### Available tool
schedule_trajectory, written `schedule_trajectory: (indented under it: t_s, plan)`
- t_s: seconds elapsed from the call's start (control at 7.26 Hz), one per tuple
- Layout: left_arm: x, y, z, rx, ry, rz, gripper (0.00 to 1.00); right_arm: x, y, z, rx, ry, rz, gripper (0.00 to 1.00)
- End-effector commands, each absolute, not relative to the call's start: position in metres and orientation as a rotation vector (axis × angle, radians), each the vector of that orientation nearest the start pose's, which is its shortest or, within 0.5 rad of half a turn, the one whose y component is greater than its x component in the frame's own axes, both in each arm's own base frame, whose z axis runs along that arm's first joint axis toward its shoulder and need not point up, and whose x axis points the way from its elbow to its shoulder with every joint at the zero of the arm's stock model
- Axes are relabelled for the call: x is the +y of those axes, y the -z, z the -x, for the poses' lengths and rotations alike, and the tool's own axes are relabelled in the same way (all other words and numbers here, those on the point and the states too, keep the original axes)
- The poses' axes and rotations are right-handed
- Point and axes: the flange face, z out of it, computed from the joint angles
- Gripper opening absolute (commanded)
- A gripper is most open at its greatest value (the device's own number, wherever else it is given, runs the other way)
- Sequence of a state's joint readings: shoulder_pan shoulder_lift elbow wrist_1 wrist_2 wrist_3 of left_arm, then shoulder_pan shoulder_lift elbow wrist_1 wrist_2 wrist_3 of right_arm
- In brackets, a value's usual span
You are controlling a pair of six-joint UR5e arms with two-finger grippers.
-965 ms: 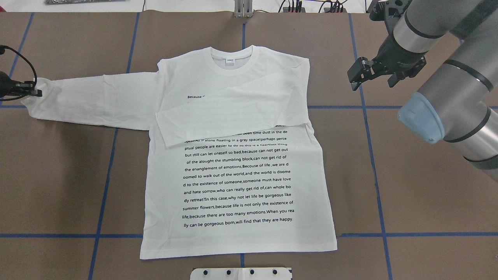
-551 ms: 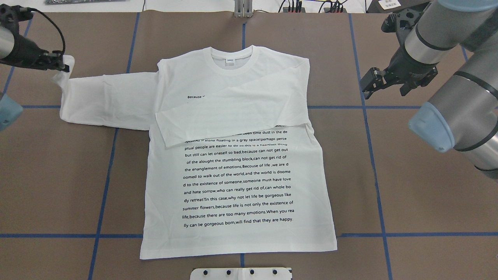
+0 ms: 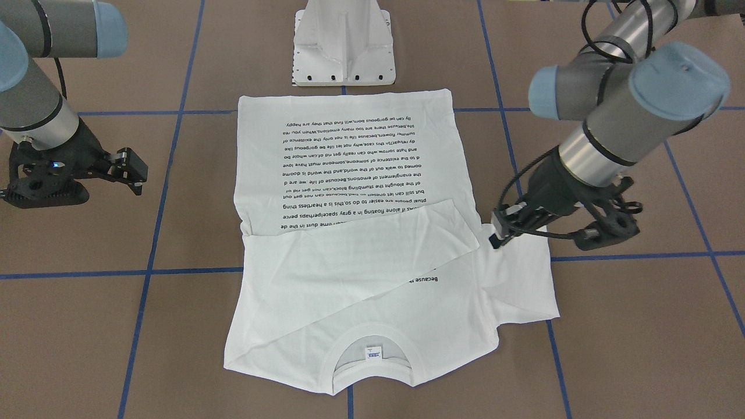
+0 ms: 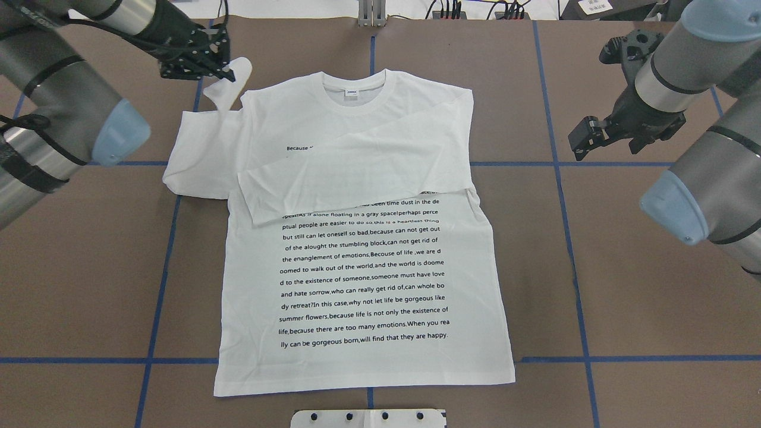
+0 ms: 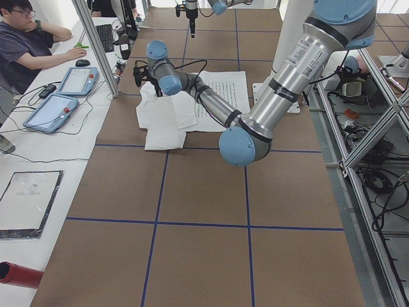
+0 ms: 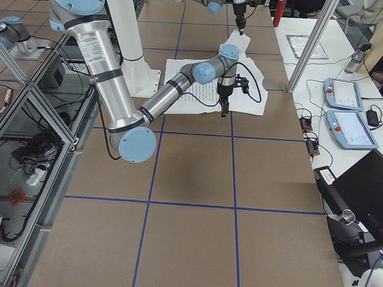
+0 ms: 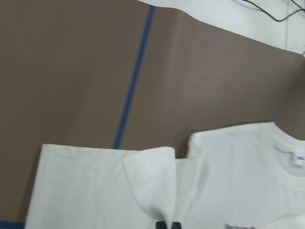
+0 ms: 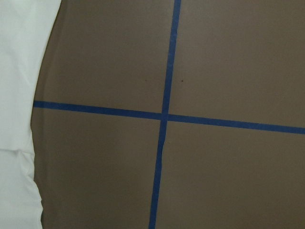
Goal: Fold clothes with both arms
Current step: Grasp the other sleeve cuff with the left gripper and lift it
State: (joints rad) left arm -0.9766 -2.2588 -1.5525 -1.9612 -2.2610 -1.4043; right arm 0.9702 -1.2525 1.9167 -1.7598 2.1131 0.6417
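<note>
Pinching T-shirt (image 4: 362, 362) sleeve (image 4: 199, 148), left end effector (image 4: 229, 75) hovers.

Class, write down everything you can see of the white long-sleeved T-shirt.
The white cotton-looking T-shirt lies flat, front up, on the brown table, collar away from the robot, black text across its body. One long sleeve is folded across the chest; the left gripper pinches the other sleeve's cuff, lifted beside the shoulder.

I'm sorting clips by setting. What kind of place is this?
Most likely a robotics lab: a brown-papered table gridded with blue tape, teach pendants on a side bench, and an operator beside them.
</note>
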Motion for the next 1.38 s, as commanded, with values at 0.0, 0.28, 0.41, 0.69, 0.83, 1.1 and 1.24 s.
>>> schedule_trajectory:
  t_s: [0.0, 0.28, 0.41, 0.69, 0.83, 1.1, 1.24]
  plan:
    - [-0.597, -0.055, -0.389, 1.32, 0.381, 0.07, 0.0, -0.501, -0.401, 0.243, -0.704, 0.136, -0.091, 1.0]
    - [-0.58, 0.005, -0.419, 1.386, 0.392, 0.137, 0.0, -0.496, -0.422, 0.235, -0.688, 0.158, -0.083, 1.0]
    - [-0.563, 0.003, -0.443, 1.392, 0.366, 0.161, 0.0, -0.496, -0.423, 0.235, -0.686, 0.158, -0.083, 1.0]
    - [-0.552, -0.015, -0.47, 1.389, 0.346, 0.167, 0.0, -0.497, -0.423, 0.235, -0.684, 0.154, -0.081, 1.0]
    - [-0.552, -0.028, -0.492, 1.383, 0.356, 0.153, 0.0, -0.498, -0.422, 0.236, -0.686, 0.155, -0.082, 1.0]
    - [-0.545, -0.051, -0.533, 1.391, 0.335, 0.148, 0.0, -0.497, -0.421, 0.237, -0.687, 0.152, -0.082, 1.0]
    - [-0.531, -0.057, -0.551, 1.384, 0.322, 0.156, 0.0, -0.497, -0.422, 0.236, -0.687, 0.152, -0.082, 1.0]
